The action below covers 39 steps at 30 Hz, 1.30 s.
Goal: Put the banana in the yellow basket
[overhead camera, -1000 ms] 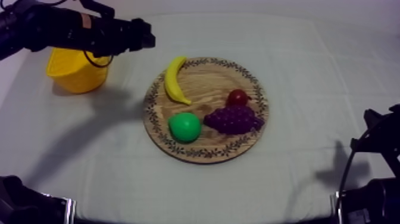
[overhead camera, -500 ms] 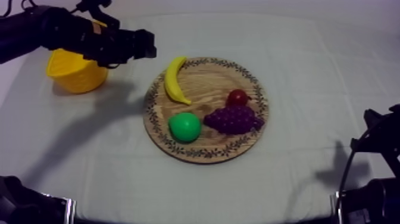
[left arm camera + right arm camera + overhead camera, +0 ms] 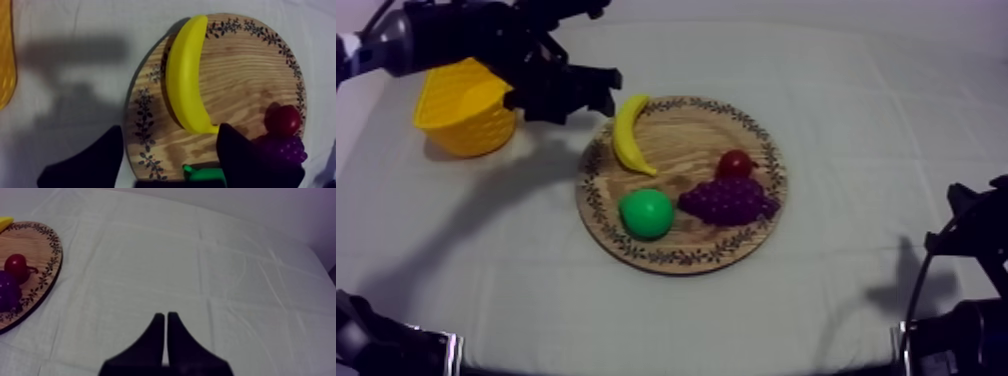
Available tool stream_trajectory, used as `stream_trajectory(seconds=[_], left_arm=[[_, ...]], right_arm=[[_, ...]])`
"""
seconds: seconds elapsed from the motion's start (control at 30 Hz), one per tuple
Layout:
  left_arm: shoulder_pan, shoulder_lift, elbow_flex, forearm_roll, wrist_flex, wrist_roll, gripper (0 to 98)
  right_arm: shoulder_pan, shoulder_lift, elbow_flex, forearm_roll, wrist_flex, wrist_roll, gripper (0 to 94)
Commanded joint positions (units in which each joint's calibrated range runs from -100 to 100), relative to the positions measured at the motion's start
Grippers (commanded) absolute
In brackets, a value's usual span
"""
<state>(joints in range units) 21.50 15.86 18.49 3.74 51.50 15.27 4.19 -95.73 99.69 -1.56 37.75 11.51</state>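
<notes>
banana [image 3: 185, 75] on board [image 3: 245, 75] | left gripper [image 3: 170, 127] apart by it | right gripper [image 3: 165, 315] closed

Yellow banana [image 3: 627, 135], green pear [image 3: 646, 213], purple grapes [image 3: 728, 200], small red fruit [image 3: 735, 163], yellow basket [image 3: 461, 128], dark leafy-rimmed board [image 3: 688, 138]

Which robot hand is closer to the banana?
The left. The left gripper, open, hovers right beside the banana at the edge of the wooden board, near the yellow basket. The right gripper, shut, sits far off over bare cloth.
</notes>
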Motion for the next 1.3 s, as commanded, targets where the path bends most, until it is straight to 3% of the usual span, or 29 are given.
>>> stream_trajectory(seconds=[0.0,0.6,0.9,1.27], left_arm=[[0.30,3.19,-3.26,-0.48,2.55,0.52,69.9],[2.61,21.27,-27.12,-5.42,24.87,7.10,69.7],[3.37,28.04,-35.13,-6.04,31.79,6.61,65.9],[3.08,31.21,-38.16,-5.37,33.60,3.20,43.5]], right_arm=[[0.02,-0.02,-0.03,-0.03,0.00,-0.01,0.3],[0.02,-0.02,-0.03,-0.03,0.00,-0.01,0.3],[0.02,-0.02,-0.03,-0.03,0.00,-0.01,0.3],[0.02,-0.02,-0.03,-0.03,0.00,0.00,0.3]])
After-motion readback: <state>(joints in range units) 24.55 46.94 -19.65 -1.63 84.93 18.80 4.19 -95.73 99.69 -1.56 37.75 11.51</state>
